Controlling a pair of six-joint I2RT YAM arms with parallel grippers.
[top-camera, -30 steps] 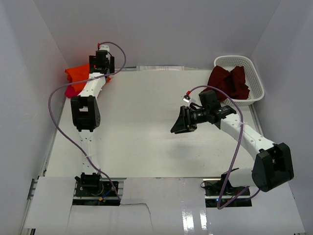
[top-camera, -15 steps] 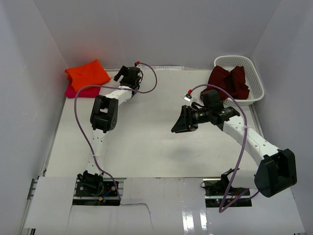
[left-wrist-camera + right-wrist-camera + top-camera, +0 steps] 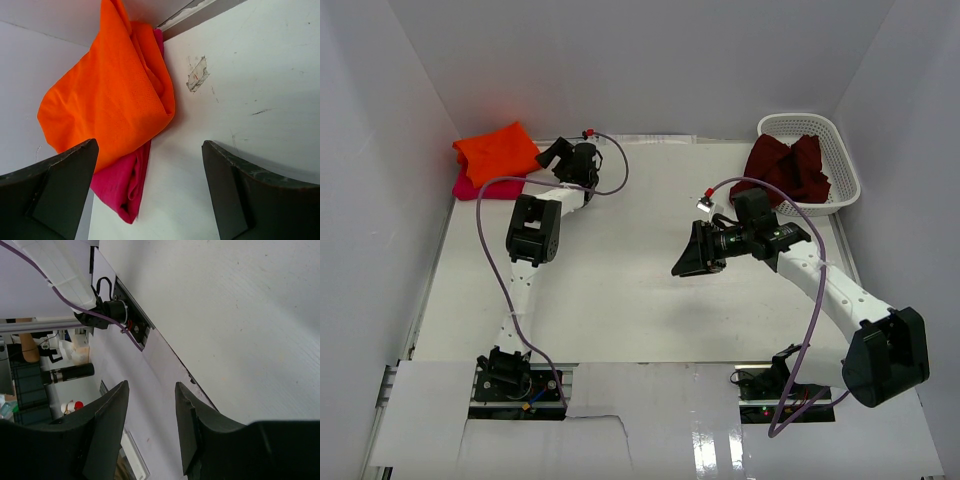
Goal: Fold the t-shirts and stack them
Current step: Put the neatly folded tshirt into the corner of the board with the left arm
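Note:
A folded orange t-shirt [image 3: 497, 149] lies on top of a folded magenta-pink t-shirt [image 3: 470, 187] in the far left corner; both also show in the left wrist view, the orange [image 3: 110, 95] above the pink [image 3: 122, 182]. A dark maroon t-shirt [image 3: 788, 166] lies crumpled in the white basket [image 3: 845, 165] at the far right. My left gripper [image 3: 552, 154] is open and empty, just right of the stack, in the left wrist view [image 3: 150, 160] too. My right gripper [image 3: 684, 255] is open and empty above the table's middle, seen also in the right wrist view [image 3: 150, 390].
White walls close in the table on the left, back and right. The left arm's purple cable [image 3: 485, 225] loops over the left side. The right wrist view shows the table's near edge [image 3: 165, 347] and the left arm's base [image 3: 112, 312].
My left gripper came off the orange shirt and swung right, then drifted back a little toward the stack. The orange shirt now lies uncovered. My right arm shifted slightly.

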